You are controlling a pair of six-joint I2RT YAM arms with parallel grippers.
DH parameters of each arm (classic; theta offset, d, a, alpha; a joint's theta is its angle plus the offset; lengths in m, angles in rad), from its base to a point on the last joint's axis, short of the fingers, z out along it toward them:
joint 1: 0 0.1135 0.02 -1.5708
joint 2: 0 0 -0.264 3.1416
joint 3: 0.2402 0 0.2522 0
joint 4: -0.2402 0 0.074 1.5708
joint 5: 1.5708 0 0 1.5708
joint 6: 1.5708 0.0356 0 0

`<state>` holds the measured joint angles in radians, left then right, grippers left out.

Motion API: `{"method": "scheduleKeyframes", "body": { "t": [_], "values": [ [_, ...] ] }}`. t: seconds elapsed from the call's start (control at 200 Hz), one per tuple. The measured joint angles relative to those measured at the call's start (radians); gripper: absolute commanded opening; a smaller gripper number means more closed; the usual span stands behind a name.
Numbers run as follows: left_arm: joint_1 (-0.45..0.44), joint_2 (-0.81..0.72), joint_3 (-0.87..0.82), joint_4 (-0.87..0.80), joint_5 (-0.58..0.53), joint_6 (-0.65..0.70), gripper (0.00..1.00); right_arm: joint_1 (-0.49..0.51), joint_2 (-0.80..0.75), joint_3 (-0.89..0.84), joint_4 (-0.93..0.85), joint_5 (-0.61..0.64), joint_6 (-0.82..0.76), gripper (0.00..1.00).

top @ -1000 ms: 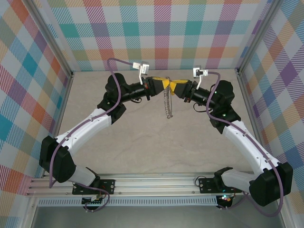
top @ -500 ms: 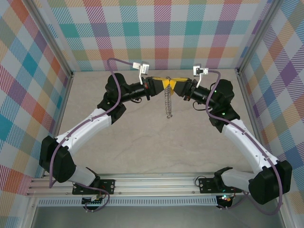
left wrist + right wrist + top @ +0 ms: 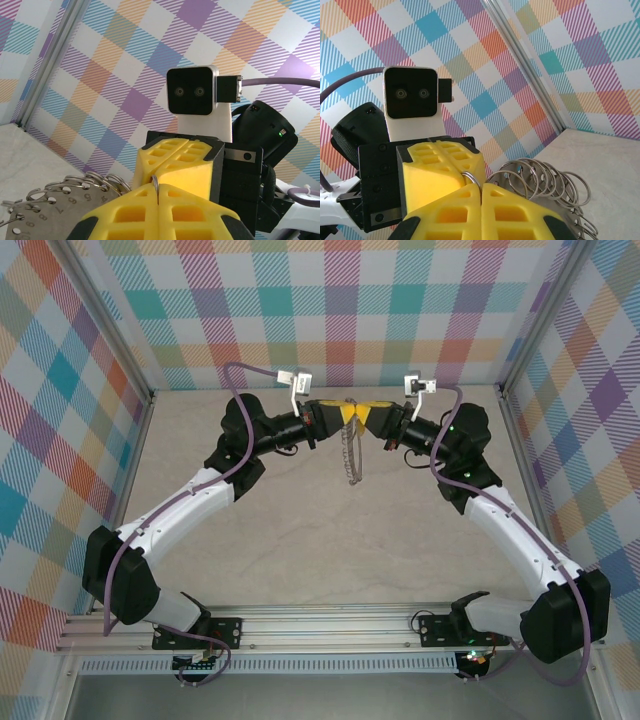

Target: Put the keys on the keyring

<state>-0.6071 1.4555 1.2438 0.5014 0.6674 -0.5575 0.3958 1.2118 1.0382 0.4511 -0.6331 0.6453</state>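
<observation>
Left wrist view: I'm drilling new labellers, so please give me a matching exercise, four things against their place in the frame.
Things:
1. black-faced camera in a white housing
2. silvery metal split rings
3. purple cable
4. left end effector with yellow fingers

Places:
A. bottom centre, shut on a ring
B. upper right
C. upper centre
D. lower left

Pairs: 1-C, 2-D, 3-B, 4-A

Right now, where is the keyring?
In the top view the keyring hangs at far centre, from where the left claw and right claw meet tip to tip.
</observation>
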Motion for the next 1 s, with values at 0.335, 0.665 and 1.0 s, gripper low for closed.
{"method": "scheduleKeyframes", "body": {
  "t": [0.335, 0.665, 1.0],
  "values": [
    [0.0, 0.0, 0.0, -0.001, 0.001, 0.0, 0.0, -0.003, -0.001, 0.0, -0.002, -0.007, -0.006, 0.0],
    [0.0, 0.0, 0.0, -0.002, 0.001, 0.001, 0.0, -0.008, -0.005, 0.0, -0.004, -0.014, -0.006, 0.0],
    [-0.002, 0.0, 0.002, -0.051, 0.0, 0.027, 0.26, -0.022, -0.008, 0.002, -0.057, -0.055, -0.044, 0.0]
  ]
}}
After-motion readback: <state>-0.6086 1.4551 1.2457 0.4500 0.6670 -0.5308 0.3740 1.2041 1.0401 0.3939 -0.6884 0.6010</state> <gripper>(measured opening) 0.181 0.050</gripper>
